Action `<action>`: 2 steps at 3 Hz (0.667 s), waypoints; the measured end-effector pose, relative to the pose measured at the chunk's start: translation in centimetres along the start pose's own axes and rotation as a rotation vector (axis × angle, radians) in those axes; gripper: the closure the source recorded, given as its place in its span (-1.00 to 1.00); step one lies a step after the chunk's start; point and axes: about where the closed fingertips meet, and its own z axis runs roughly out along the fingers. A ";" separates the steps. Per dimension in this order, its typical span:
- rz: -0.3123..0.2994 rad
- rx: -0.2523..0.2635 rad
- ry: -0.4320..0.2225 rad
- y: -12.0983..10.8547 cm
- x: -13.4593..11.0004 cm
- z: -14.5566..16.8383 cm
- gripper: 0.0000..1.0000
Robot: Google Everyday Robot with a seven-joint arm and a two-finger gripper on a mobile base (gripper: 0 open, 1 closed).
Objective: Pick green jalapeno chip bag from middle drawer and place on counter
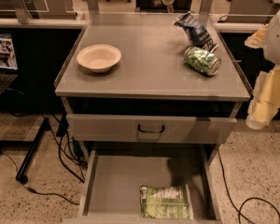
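In the camera view, low and right of centre: a soft, pillow-like light green chip bag with white patches (pixel 166 201), flat on the bottom of the wide, shallow grey metal drawer (pixel 116 181), which stands open. Sits close to the front wall and nearer the right wall than the left. Not yet grasped.

At the right edge, beside the cabinet and apart from it, well above its top: the pale yellowish gripper (pixel 263 101). Open.

Judged to be the reach, with the pick not begun. Calls next for a move leftward and down to above the bag, then a grasp from overhead, gentle enough for a soft, yielding pack.

Above the rear of the open drawer, a closed grey drawer with a dark loop handle (pixel 150 128); clear room from above only toward the front. Low walls near the bag's front and right sides.

For the placing, a flat grey matte counter surface (pixel 149 73) with thin side rails: round off-white bowl (pixel 98 57) at left, crumpled dark blue snack bag (pixel 194 30) and shiny green metal can (pixel 202 60) at right rear, bare room at centre and front.
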 end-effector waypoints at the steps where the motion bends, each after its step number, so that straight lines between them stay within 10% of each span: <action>1: 0.002 0.005 -0.003 0.0 0.0 0.0 -1.00; 2: 0.027 -0.007 -0.006 1.0 0.7 1.6 -1.00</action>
